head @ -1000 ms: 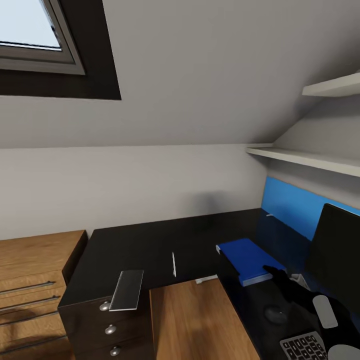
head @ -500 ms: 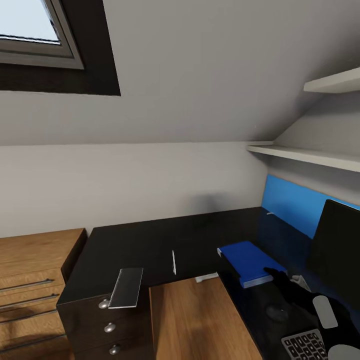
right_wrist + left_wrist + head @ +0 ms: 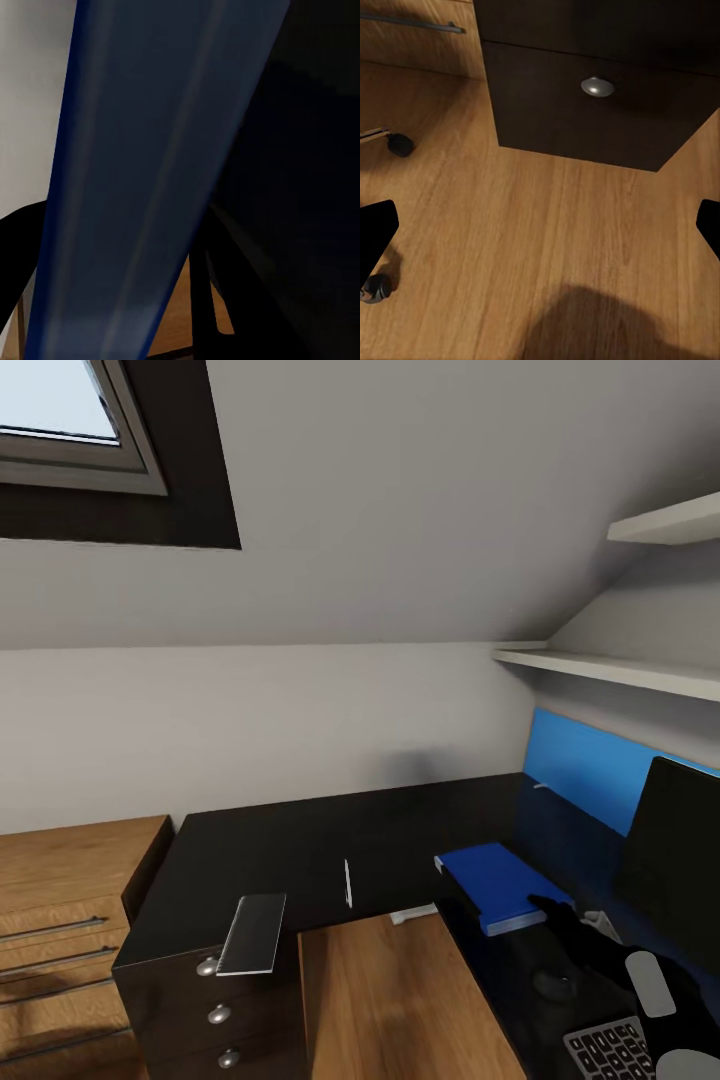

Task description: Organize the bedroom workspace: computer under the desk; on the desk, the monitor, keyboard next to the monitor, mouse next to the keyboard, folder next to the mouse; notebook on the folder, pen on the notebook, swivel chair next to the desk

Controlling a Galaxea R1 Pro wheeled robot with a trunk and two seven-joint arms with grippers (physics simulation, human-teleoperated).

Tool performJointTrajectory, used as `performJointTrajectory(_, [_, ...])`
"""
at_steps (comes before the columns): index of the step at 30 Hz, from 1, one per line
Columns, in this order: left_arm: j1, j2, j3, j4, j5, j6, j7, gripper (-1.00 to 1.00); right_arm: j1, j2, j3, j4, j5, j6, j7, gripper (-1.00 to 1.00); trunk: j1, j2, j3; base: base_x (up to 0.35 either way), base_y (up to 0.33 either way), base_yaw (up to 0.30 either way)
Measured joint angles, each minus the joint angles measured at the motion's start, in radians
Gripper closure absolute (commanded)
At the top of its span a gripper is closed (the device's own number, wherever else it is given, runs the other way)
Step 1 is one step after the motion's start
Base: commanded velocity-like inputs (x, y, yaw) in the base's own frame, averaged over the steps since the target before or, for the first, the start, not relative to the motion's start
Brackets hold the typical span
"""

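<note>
Held between the right gripper's fingers, the folder (image 3: 497,882)

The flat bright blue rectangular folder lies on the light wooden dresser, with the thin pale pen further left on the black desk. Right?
Not quite. The head view shows the flat bright blue rectangular folder held by the right gripper above the glossy black desk, not the dresser. The thin pale pen does lie further left on that desk.

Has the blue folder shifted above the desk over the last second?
Yes. The folder has come slightly nearer relative to the desk's inner corner and the pen. The slight shift of the whole head view is camera motion.
</note>
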Motion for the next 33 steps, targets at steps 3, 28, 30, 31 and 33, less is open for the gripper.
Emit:
performJointTrajectory(3, [0.0,0.0,-0.001,0.0,0.0,0.0,0.0,-1.0,0.0,0.0,0.0,0.0,0.0,0.002,-0.001,1.0,0.0,0.0,0.0,0.0,0.0,0.0])
performJointTrajectory(28, [0.0,0.002,-0.003,0.001,0.0,0.0,0.0,-1.0,0.0,0.0,-0.002,0.0,0.0,0.001,-0.012,1.0,0.0,0.0,0.0,0.032,-0.02,0.0])
performJointTrajectory(30, [0.0,0.002,-0.003,0.001,0.0,0.0,0.0,-1.0,0.0,0.0,-0.002,-0.001,-0.002,0.001,-0.009,1.0,0.0,0.0,0.0,0.001,-0.149,0.0])
performJointTrajectory(31, [0.0,0.002,-0.003,0.001,0.001,0.0,0.0,-1.0,0.0,0.0,-0.003,-0.001,-0.002,0.0,-0.008,1.0,0.0,0.0,0.0,0.0,-0.199,0.0])
performJointTrajectory(33, [0.0,0.002,-0.003,0.001,0.001,0.0,0.0,-1.0,0.0,0.0,-0.005,-0.002,-0.001,0.0,-0.007,1.0,0.0,0.0,0.0,0.0,-0.161,0.0])
